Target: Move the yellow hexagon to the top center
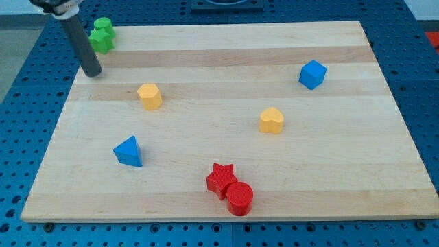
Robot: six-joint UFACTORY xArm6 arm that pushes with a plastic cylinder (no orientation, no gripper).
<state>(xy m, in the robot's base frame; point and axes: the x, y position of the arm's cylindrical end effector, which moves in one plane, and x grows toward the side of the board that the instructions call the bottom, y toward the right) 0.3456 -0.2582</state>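
The yellow hexagon (149, 96) lies on the wooden board (226, 51) at the upper left. My tip (92, 73) rests on the board near the top left corner, up and to the left of the hexagon and apart from it. A second yellow block, heart-shaped (271, 120), lies right of centre.
A green block (103, 36) sits at the top left corner just right of the rod. A blue cube (312, 74) is at the upper right, a blue triangle (129, 151) at the lower left. A red star (221, 178) and red cylinder (239, 198) touch at bottom centre.
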